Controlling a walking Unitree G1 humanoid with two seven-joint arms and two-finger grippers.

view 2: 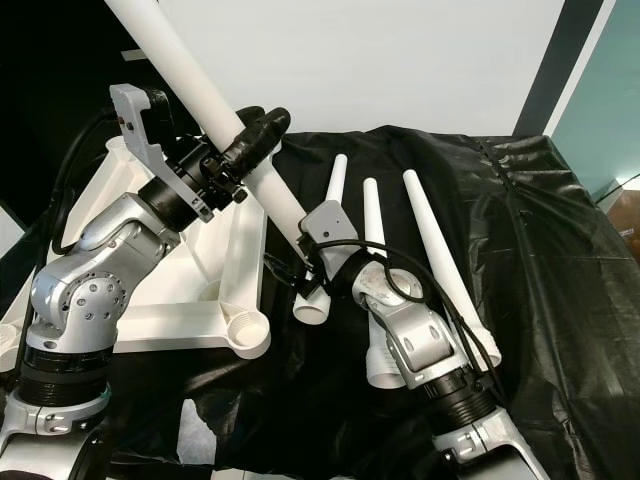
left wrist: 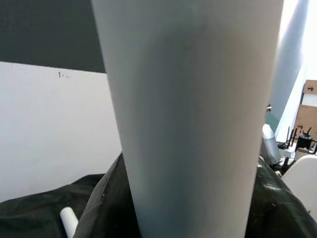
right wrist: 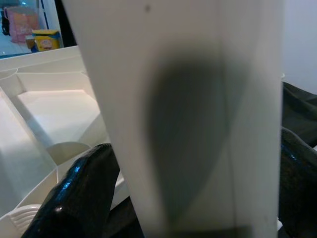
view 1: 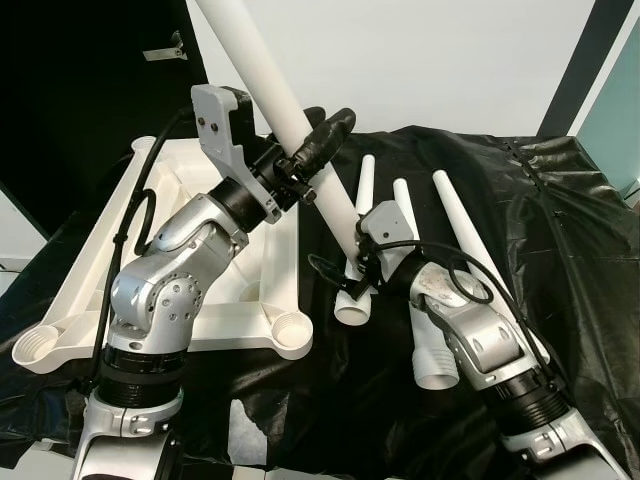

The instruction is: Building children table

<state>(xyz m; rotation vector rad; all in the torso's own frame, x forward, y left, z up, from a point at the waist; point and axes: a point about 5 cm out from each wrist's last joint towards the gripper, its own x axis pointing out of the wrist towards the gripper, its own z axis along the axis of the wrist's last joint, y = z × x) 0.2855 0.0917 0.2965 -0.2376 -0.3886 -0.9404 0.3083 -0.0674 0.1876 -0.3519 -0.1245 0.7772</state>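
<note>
Both arms hold one long white table leg (view 1: 290,130) that slants from about 11 o'clock at the top of the scene down toward the middle, above the desk covered in black sheeting (view 1: 560,230). The left claw (view 1: 312,150) is clamped around the leg partway along its length, its black fingers (view 1: 325,135) wrapped about the tube; the left wrist view looks straight along the pale tube (left wrist: 193,124). The right claw (view 1: 352,268) grips the same leg near its lower end, a glossy black finger (right wrist: 74,193) pressed beside the tube. The white tabletop frame (view 1: 255,318) lies upside down on the sheeting at about 9 o'clock, partly hidden behind the left arm, with round corner sockets (view 1: 288,328) facing up at its near corners. Three more legs (view 1: 455,225) lie on the sheeting between 12 and 3 o'clock, roughly parallel and fanning slightly, their wider ends toward the robot; the right forearm crosses over the two nearer ones and covers part of them. A pale wall (view 1: 450,60) stands behind the desk
</note>
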